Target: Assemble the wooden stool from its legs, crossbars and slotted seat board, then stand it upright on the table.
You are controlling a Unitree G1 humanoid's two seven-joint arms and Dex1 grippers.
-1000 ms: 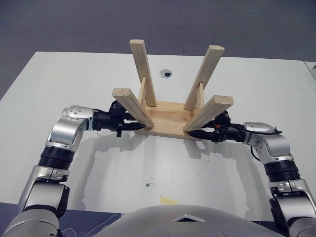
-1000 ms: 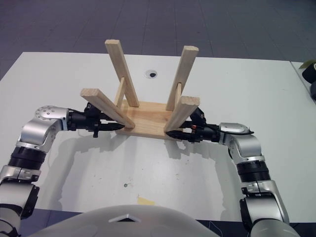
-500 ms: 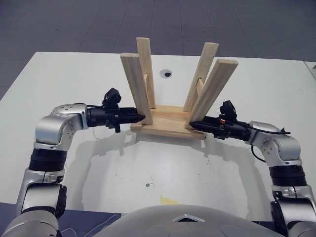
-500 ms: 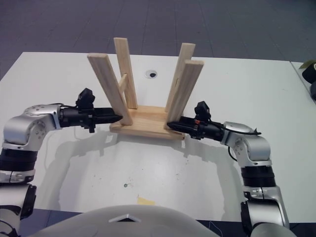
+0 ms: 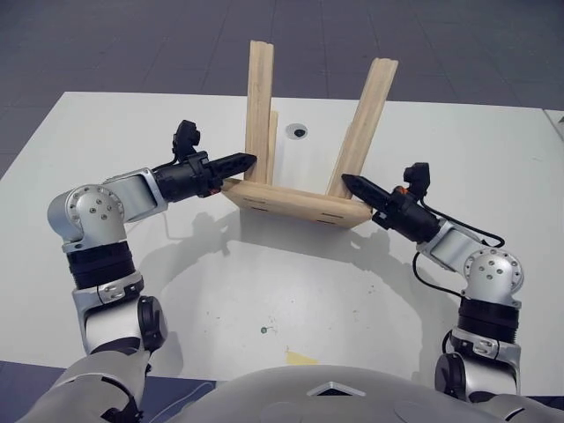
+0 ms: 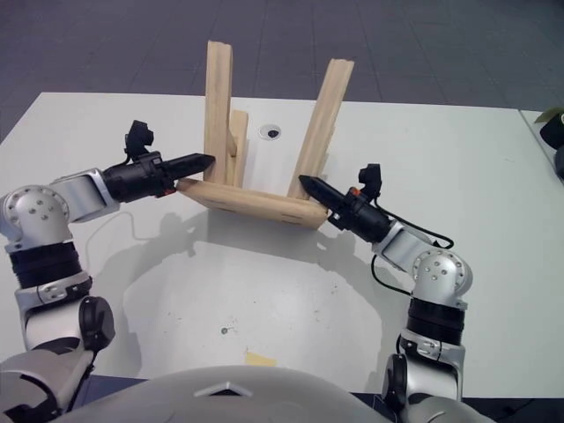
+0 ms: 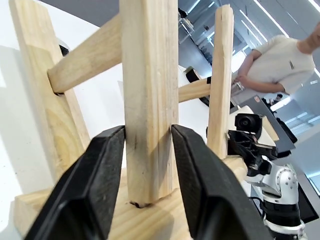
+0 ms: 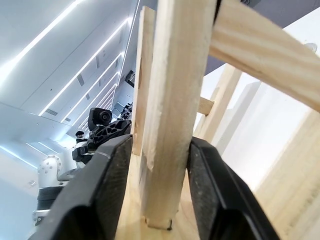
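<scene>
As left pincer point(image 5: 248, 161), right pincer point(image 5: 350, 181) clamp stool point(image 5: 291, 202): inverted.

Stool point(image 5: 300, 199): tipped away from the robot, legs point(image 5: 259, 106) brought from near upright to forward-leaning. Seat board point(image 5: 264, 196) apparently lifted off table point(image 5: 264, 291). Left gripper point(image 5: 240, 162) and right gripper point(image 5: 351, 183) raised with it.

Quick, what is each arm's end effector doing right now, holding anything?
Left end effector: closed, holding the left stool leg.
Right end effector: closed, holding the right stool leg.
</scene>
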